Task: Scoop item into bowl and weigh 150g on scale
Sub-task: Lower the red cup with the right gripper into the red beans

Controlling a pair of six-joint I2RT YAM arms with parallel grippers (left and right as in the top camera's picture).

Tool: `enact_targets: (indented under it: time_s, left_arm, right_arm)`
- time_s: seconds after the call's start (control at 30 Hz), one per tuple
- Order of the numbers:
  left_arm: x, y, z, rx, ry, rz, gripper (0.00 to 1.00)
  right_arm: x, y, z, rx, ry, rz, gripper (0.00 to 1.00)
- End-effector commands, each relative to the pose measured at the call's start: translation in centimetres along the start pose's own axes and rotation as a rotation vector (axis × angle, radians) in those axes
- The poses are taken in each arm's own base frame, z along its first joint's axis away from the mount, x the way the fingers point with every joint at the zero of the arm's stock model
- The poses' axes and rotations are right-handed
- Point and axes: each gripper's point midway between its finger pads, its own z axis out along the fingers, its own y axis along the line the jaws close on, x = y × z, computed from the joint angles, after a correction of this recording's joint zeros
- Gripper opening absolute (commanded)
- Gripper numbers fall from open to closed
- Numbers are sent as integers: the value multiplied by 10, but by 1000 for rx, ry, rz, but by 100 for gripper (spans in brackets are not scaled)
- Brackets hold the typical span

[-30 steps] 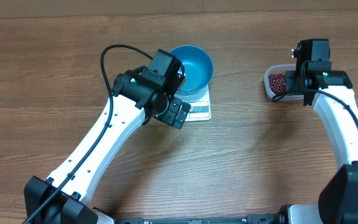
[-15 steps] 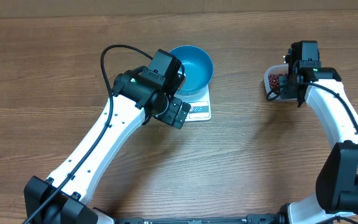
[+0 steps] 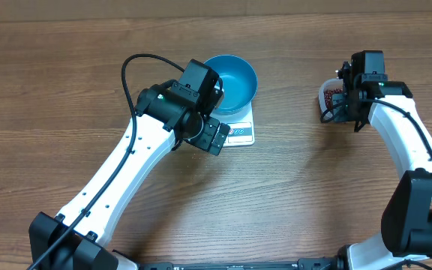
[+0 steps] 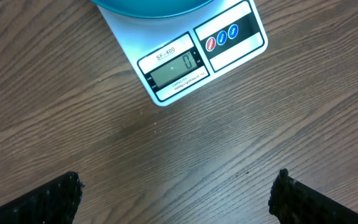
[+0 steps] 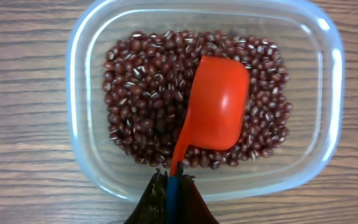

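Note:
The blue bowl (image 3: 231, 81) stands on the white scale (image 3: 240, 133), whose display (image 4: 178, 67) reads 0. My left gripper (image 4: 176, 200) hangs open over bare wood just in front of the scale, its two dark fingertips (image 4: 58, 199) far apart and nothing between them. At the right, dark red-brown beans (image 5: 142, 106) fill a clear plastic tub (image 5: 79, 134). My right gripper (image 5: 171, 190) is shut on the blue-tipped handle of an orange scoop (image 5: 216, 106). The scoop's head lies over the beans in the tub, and no beans show on it.
The left arm (image 3: 126, 165) crosses the table from the near left edge up to the scale. The right arm (image 3: 411, 142) reaches along the right side to the tub (image 3: 328, 94). Wooden tabletop (image 3: 298, 187) lies between scale and tub.
The right wrist has shifted left over the tub and tipped slightly. The left arm, bowl and scale have stayed put.

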Motion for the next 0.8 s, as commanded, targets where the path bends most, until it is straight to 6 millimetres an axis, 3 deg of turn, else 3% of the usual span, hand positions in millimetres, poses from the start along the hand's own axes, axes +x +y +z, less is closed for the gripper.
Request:
enact_targets:
  time_s: [0.0, 0.5, 0.77]
  left_arm:
    - [-2, 0, -6, -2, -17, 17, 100]
    - [-2, 0, -6, -2, -17, 17, 100]
    - [-2, 0, -6, -2, -17, 17, 100]
  right_arm:
    - [-8, 19, 0, -112, -22, -1, 4]
    - [-13, 12, -2, -279, -65, 85, 3]
    - [-7, 4, -1, -355, -63, 86, 4]
